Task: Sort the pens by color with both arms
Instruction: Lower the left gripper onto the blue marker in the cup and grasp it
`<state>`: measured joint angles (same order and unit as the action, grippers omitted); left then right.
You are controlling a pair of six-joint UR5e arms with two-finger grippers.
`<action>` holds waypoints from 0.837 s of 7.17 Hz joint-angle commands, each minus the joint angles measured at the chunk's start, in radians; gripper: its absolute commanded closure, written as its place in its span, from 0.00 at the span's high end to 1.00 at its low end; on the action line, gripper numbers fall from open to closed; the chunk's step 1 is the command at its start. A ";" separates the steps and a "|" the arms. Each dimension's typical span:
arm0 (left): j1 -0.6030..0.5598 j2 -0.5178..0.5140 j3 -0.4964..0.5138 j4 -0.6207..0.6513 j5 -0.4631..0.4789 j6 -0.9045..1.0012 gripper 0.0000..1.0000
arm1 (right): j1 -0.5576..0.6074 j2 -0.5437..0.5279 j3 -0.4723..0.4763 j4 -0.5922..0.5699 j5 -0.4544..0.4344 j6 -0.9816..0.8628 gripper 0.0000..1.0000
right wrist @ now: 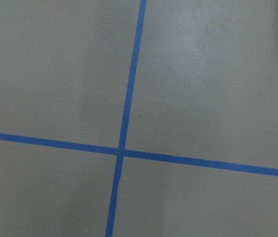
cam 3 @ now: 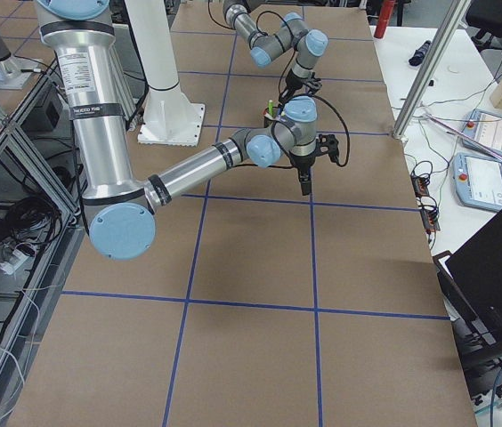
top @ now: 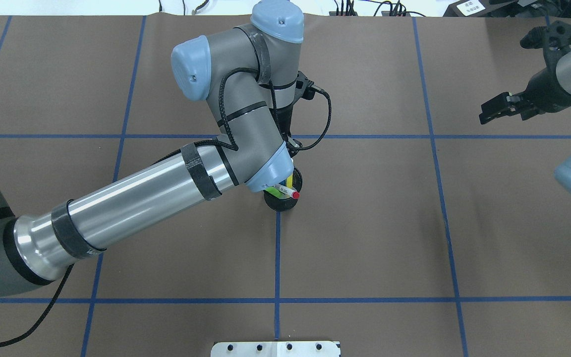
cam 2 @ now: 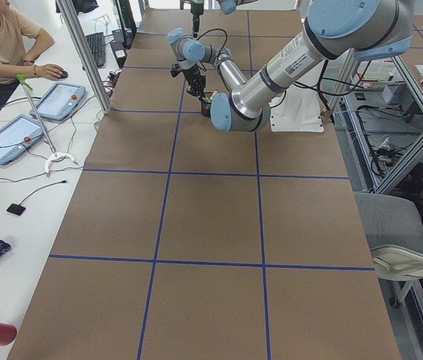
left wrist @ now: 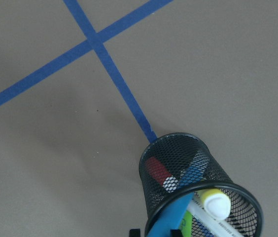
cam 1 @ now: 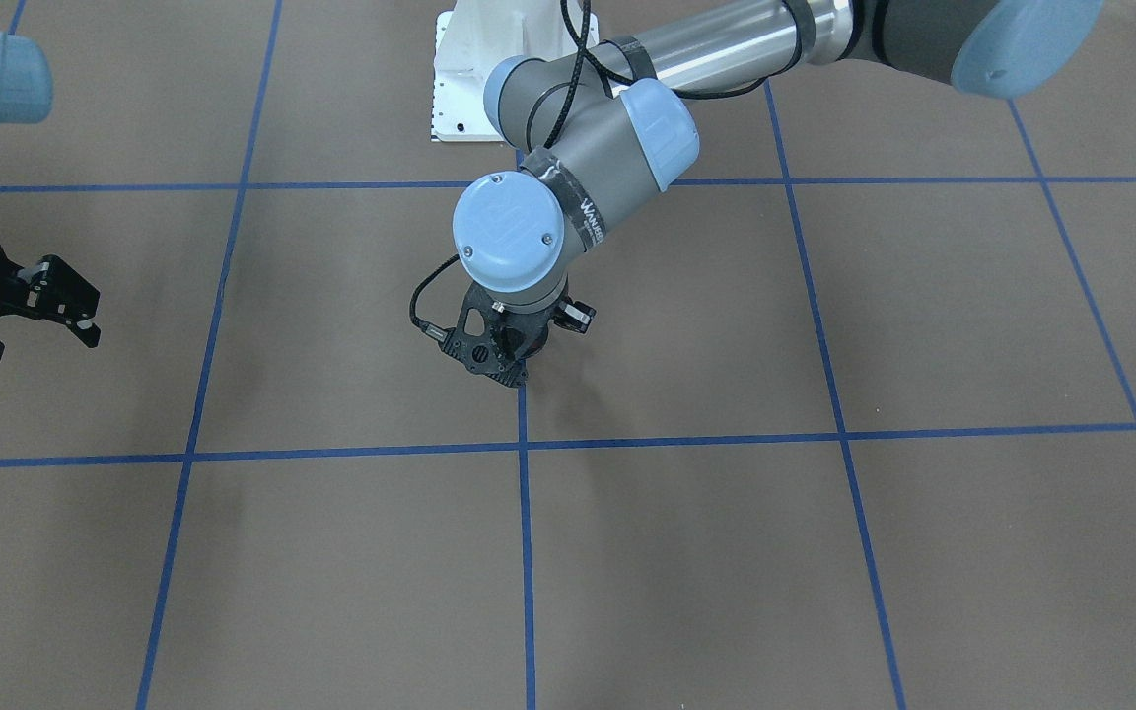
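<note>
Brown worktop (top: 365, 238) has blue lines on it. Left arm (top: 142, 198) hangs right over the cup (left wrist: 178, 163) in the middle. I cannot tell if its jaws are apart or pinching. Right arm (top: 563, 74) is far off to the side, jaws spread, holding nothing. The pens (left wrist: 215, 203) stand in the cup. I think a crooked pull could tip the light cup and spill them, or drag out two pens.

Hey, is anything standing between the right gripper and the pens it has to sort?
Yes. The left arm hangs right over the black mesh cup holding the pens, blocking the way from above, and the cup's wall rings them. The right gripper sits far aside, open.
</note>
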<state>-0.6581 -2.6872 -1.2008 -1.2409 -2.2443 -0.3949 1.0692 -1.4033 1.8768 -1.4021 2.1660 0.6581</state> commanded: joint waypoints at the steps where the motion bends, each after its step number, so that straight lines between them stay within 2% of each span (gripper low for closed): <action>1: 0.000 -0.002 -0.026 0.000 0.000 0.001 0.15 | 0.000 0.000 -0.002 0.000 -0.002 0.000 1.00; 3: -0.002 0.003 -0.075 0.009 -0.005 -0.002 0.00 | 0.000 0.000 -0.007 0.000 -0.002 0.000 1.00; 4: -0.002 0.026 -0.113 0.011 -0.005 -0.007 0.00 | 0.000 0.000 -0.007 0.000 -0.002 0.000 1.00; 6: -0.005 0.098 -0.285 0.081 -0.005 -0.007 0.00 | 0.000 0.000 -0.007 0.002 -0.002 0.000 1.00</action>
<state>-0.6607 -2.6254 -1.3873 -1.2081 -2.2493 -0.4013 1.0692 -1.4036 1.8701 -1.4017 2.1638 0.6581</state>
